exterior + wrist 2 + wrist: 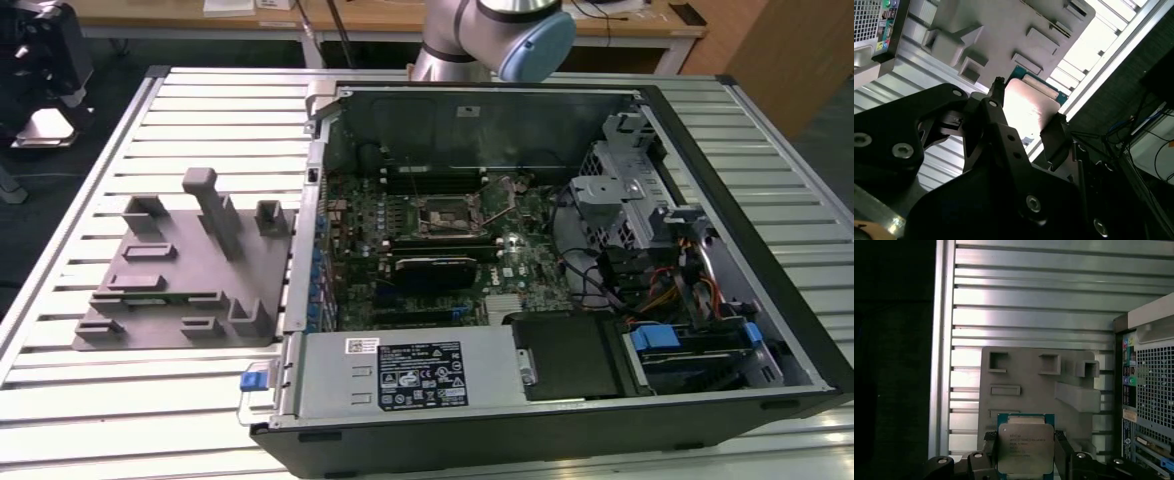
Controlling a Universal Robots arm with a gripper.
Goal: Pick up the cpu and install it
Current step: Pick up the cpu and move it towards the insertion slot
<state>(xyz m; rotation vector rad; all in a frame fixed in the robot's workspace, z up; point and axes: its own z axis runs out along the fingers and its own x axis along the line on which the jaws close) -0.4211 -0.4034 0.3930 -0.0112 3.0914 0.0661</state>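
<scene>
A ribbed metal table stands on a dark floor. Behind it is a light wooden desk; a brown wooden panel is at the exterior view's right.

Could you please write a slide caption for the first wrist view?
The gripper holds the cpu, grey fixture block beyond.

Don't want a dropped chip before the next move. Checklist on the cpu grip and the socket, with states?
1. cpu between the fingers, both wrist views: ok.
2. cpu square to the gripper, first wrist view: ok.
3. cpu clear of the grey fixture block: ok.
4. Computer case side open, motherboard exposed: ok.
5. CPU socket frame open: cannot tell.
</scene>
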